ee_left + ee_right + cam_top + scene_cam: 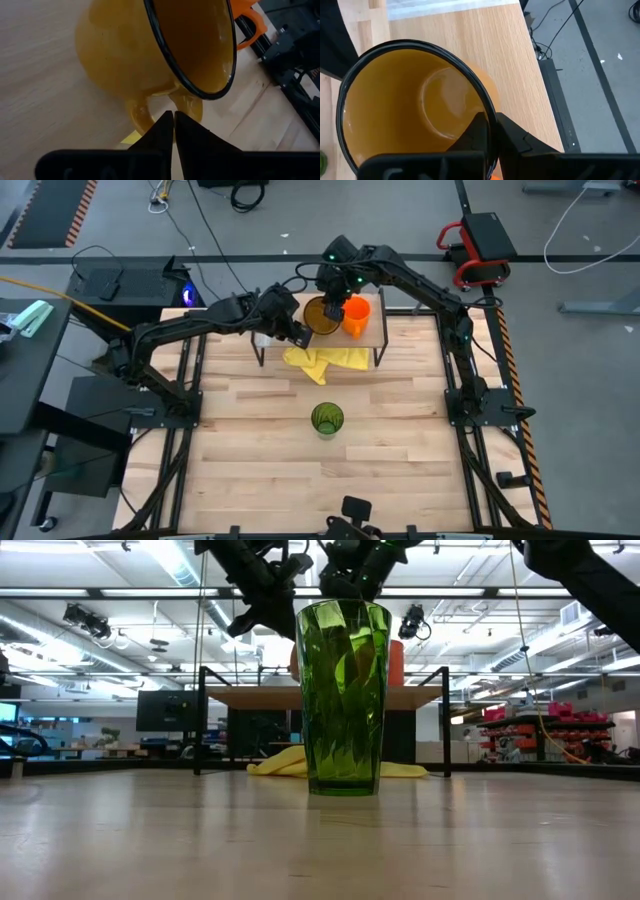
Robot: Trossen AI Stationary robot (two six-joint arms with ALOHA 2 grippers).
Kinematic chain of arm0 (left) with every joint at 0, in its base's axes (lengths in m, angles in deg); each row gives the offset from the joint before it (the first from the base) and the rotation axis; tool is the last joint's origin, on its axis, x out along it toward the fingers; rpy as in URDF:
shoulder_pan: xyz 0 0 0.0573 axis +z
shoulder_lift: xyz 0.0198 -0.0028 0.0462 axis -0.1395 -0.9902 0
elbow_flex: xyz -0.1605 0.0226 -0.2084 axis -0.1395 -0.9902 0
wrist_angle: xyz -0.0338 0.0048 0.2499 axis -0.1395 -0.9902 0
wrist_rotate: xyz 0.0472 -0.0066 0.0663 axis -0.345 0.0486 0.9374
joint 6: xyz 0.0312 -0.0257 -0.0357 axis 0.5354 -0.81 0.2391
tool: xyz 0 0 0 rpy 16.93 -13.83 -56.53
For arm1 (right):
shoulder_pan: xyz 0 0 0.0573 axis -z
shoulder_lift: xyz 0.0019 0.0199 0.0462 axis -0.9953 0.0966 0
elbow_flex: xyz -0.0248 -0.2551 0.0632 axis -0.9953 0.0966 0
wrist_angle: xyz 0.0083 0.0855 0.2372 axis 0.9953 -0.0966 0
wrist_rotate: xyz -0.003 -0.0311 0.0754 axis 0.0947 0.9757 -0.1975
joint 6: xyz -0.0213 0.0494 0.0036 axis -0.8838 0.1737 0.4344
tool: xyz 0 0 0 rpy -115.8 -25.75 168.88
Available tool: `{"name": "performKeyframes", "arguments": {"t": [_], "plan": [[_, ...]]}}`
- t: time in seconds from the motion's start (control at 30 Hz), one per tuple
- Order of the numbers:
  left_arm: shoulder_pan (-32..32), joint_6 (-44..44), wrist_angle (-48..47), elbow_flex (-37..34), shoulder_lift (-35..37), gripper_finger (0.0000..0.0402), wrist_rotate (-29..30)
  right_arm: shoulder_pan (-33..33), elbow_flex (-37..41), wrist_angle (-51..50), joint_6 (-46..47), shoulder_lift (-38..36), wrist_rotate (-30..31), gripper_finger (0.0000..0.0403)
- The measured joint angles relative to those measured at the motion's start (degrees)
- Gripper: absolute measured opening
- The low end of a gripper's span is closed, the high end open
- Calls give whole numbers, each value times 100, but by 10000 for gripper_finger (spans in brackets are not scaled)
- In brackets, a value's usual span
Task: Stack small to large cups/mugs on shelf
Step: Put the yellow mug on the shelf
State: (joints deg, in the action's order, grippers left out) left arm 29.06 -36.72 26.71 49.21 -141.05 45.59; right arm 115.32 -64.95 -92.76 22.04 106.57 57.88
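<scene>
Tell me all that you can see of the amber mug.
The amber mug is wide, translucent yellow-orange plastic by its look, with a dark rim and a handle. It is empty and sits on the shelf beside the orange mug. The right gripper is shut on its rim; the left gripper is shut near its handle.

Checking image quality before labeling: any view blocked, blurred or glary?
Low view: green tumbler fills the centre, hiding most of the shelf; ceiling lights glare. Left wrist view: amber mug very close, soft-edged. High view: evenly lit.
</scene>
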Motion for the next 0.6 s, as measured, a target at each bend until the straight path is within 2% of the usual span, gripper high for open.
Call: {"name": "performKeyframes", "arguments": {"t": [0.6], "plan": [[-9, -15, 70, 2, 0, 21, -83, 40, 22, 209, 57, 35, 24, 58]]}}
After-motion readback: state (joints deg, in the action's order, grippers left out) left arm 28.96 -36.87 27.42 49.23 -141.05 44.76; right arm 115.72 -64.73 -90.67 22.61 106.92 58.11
